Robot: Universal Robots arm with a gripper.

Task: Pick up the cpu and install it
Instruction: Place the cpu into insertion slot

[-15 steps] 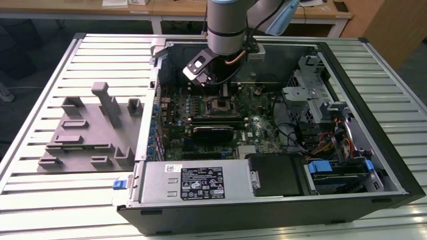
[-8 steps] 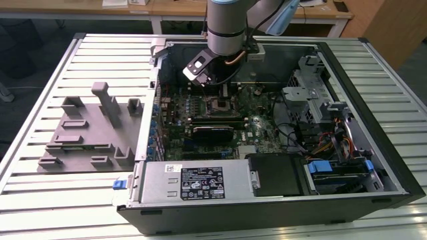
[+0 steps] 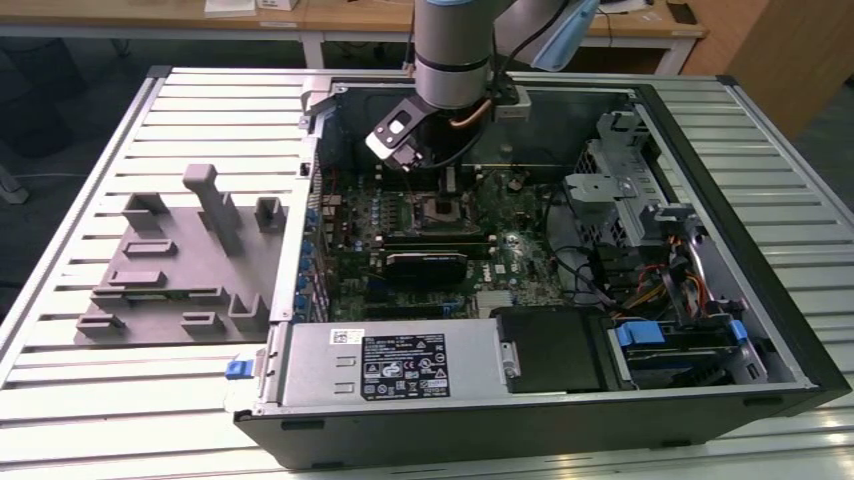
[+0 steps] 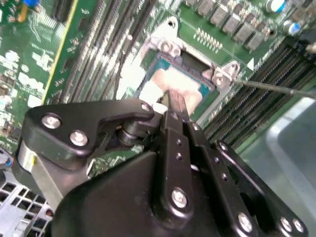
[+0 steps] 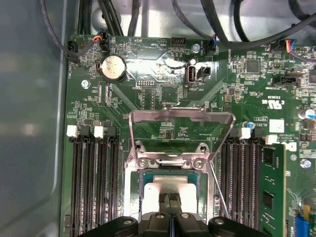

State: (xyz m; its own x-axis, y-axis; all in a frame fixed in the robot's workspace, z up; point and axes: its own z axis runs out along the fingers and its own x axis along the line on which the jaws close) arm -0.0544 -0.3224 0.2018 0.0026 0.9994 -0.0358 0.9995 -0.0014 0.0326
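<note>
Nearest us, along the lower edge of the exterior view, one slatted metal bench (image 3: 80, 400) carries one open computer case (image 3: 534, 425). One grey tray (image 3: 160, 270) with upright posts lies at frame left, just beside the case. At frame centre one arm (image 3: 454, 50) reaches down into the case. In the first wrist view we see the gripper (image 5: 170, 200), its fingers together, tips at the one cpu (image 5: 168, 183), which sits in the open socket (image 5: 170, 162). Pale wooden desks (image 3: 360, 15) line the top edge.
</note>
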